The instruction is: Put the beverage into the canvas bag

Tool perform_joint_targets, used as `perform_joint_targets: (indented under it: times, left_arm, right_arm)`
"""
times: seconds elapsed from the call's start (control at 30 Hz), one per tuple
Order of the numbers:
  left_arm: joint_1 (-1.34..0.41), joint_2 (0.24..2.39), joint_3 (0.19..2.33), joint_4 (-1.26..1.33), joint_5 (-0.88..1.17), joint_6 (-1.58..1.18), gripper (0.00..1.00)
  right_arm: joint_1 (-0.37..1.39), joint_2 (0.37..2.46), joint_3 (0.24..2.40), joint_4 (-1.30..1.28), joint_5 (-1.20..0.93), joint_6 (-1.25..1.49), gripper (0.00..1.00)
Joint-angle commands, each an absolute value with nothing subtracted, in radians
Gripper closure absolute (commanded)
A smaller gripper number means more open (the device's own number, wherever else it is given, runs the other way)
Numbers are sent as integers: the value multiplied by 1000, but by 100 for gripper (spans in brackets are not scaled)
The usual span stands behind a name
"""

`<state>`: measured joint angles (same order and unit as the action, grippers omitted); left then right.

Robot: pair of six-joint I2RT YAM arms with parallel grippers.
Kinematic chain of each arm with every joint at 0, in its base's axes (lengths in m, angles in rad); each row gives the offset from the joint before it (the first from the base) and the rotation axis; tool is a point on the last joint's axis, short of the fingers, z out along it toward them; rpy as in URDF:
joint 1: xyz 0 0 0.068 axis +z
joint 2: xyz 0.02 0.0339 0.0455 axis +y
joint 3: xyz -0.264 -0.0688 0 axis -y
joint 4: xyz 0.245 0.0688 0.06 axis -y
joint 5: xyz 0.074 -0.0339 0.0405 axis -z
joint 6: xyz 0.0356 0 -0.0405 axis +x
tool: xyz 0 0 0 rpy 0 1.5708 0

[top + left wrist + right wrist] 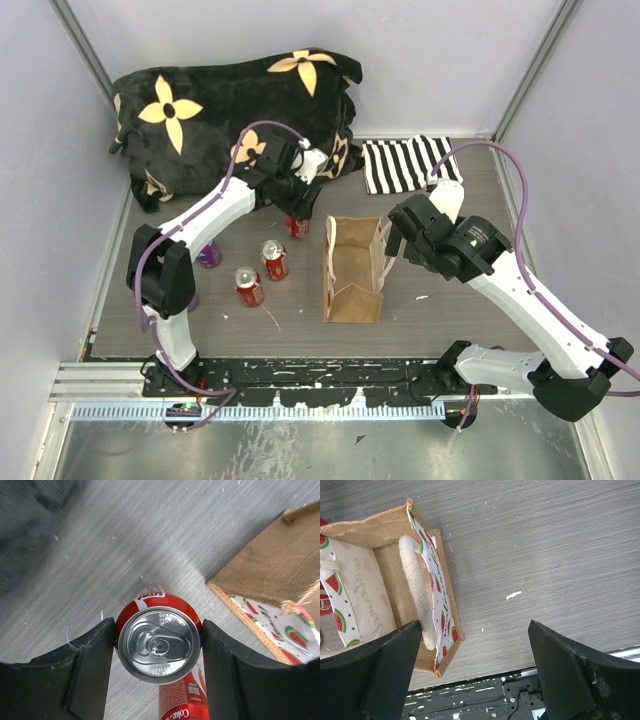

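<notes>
walls [430, 60]: plain pale panels, back and both sides
tabletop [450, 320]: grey wood-grain, some white flecks
light: soft, even

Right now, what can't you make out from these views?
- Left wrist: whether the left tool actually presses the can it flanks.
- Top: that can, mostly hidden under the wrist.
- Right wrist: the bag's inside, partly cut off by frame edge and right tool.

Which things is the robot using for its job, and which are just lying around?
For the job:
held can
bag
left gripper, closed on the can
right gripper, open by the bag

Just lying about for now:
two spare red cans
purple can
striped cloth
flowery blanket
</notes>
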<state>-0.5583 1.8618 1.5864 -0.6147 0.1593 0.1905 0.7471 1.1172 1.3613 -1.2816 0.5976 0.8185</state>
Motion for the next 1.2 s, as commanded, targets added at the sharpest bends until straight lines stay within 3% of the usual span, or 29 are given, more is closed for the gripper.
perform_joint_targets:
  times: [0.0,0.5,1.17]
  left_arm:
    - [-556,1828,1735,-640,162,215,100]
    - [-609,2006,2401,-853,298,140,100]
    - [-804,1892,2118,-778,348,94,100]
  right_arm:
    - [751,1092,1363,-1266,638,833,6]
    - [750,1063,1355,-1274,670,859,0]
    - [752,939,1311,-1362,716,963,0]
